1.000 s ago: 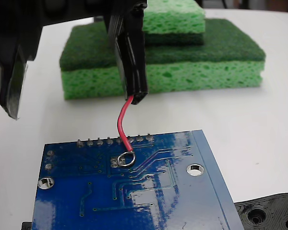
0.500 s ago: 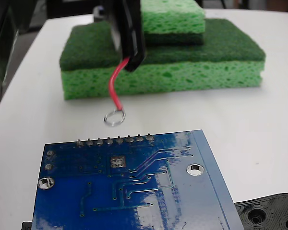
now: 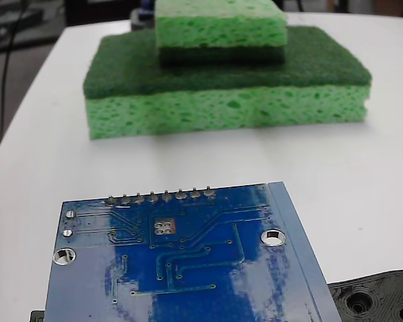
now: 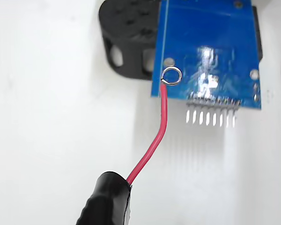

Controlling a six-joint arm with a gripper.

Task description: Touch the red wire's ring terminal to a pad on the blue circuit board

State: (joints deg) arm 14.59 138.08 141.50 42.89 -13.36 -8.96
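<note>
Only one of the fingers was visible, so you could not tell whether they were spread or closed.
Your wrist view showed the red wire (image 4: 154, 140) rising from a black gripper finger, its ring (image 4: 171, 76) over the board's (image 4: 210, 28) corner; contact was unclear. Your fixed view showed only the board (image 3: 188, 268) before green sponges (image 3: 225, 100).

This looks like an electronics lab or test bench. A bare blue circuit board (image 3: 181, 261) with solder joints and header pins lies on a plain white surface (image 3: 363, 161), beside a black plastic plate (image 3: 379, 298) with holes. Stacked green sponges (image 3: 225, 80) sit behind it, and dark cables (image 3: 7, 60) hang past the surface's far edge.
</note>
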